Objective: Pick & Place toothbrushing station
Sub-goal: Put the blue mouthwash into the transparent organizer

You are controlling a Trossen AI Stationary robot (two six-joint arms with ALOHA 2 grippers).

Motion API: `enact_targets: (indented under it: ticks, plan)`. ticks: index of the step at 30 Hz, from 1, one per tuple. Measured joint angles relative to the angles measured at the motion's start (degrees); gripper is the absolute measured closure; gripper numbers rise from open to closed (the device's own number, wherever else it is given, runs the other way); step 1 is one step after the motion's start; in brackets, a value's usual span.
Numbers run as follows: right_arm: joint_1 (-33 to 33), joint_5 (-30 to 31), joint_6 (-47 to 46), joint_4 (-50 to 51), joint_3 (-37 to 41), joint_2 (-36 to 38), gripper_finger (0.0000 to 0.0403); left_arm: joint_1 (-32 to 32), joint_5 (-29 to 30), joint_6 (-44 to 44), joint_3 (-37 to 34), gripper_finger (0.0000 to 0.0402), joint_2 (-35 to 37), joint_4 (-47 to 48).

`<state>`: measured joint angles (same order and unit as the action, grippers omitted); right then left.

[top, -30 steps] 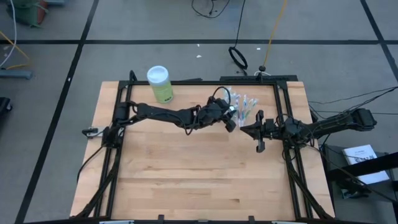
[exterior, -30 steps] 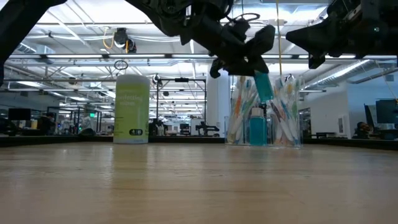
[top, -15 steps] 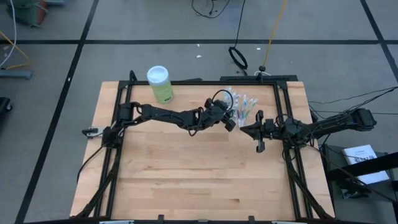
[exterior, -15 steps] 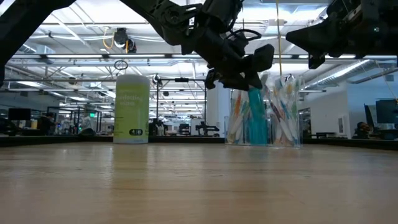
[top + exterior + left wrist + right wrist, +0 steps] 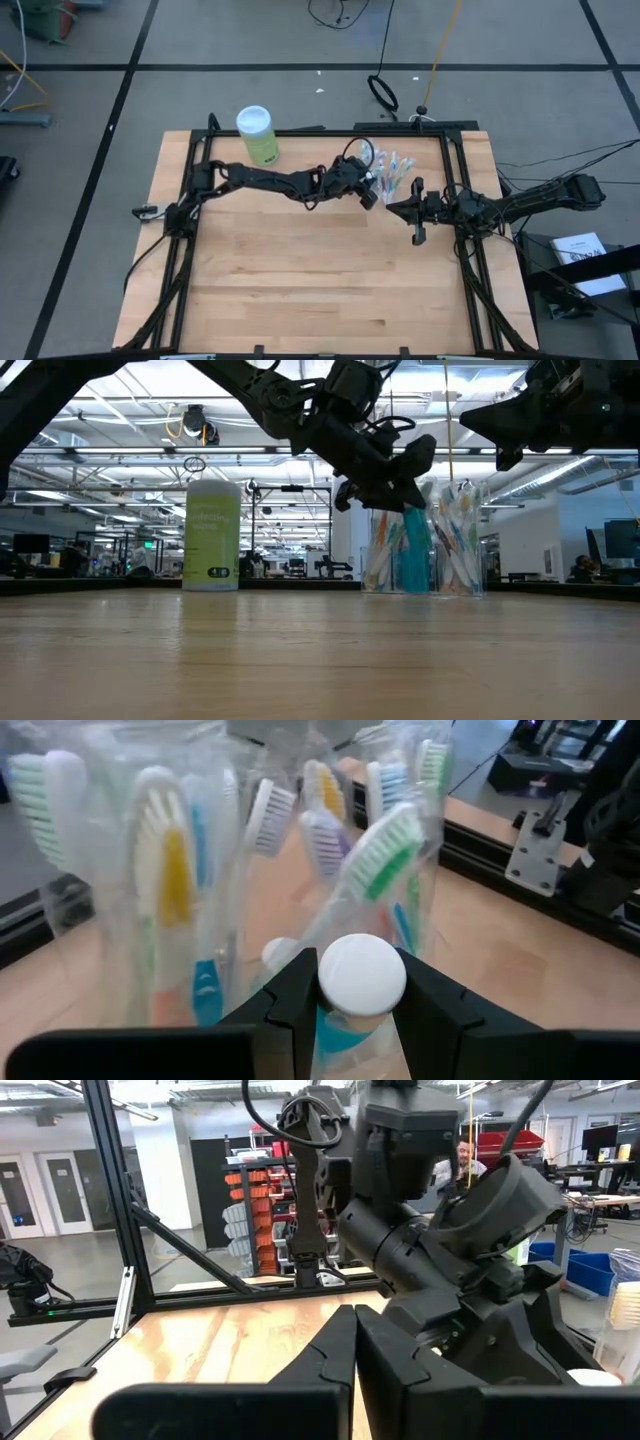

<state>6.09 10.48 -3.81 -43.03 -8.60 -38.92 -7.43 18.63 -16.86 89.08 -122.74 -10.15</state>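
The toothpaste tube was at the clear cup full of toothbrushes, at the table's far edge right of center, w/ my left gripper pinching it just under its white cap. To do this well I judged I should lower it straight between the brushes, slowly, and spread the jaws only once it stood inside. Right gripper waited nearby, jaws pressed together.

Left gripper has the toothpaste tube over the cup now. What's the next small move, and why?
Probably open the left gripper: its fingers pinch the toothpaste tube below its white cap, and the tube already hangs down among the toothbrushes in the cup.
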Motion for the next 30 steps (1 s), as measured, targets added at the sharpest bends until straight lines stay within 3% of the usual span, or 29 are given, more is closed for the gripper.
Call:
enact_targets:
  ticks: [7,12,21,24,30]
  plan:
    - [0.0,0.0,0.0,0.0,0.0,0.0,0.0403,-1.3,-5.99,3.14,0.0,0.0293,0.0,1.1]
    - [0.0,-0.04,0.0,0.01,0.0,0.0,0.0403,-1.57,-6.7,4.01,0.0,0.0293,0.0,2.21]
    - [0.0,-0.17,0.0,0.02,0.0,0.0,0.0403,-1.64,-10.07,20.35,0.0,0.0292,0.0,2.58]
    - [0.0,-0.2,0.0,0.02,0.0,0.0,0.0403,-1.63,-11.07,24.45,0.0,0.0277,0.0,2.66]
    - [0.0,-0.22,0.0,0.02,0.0,0.0,0.0403,-2.07,-11.13,25.98,0.0,0.0211,0.02,2.73]
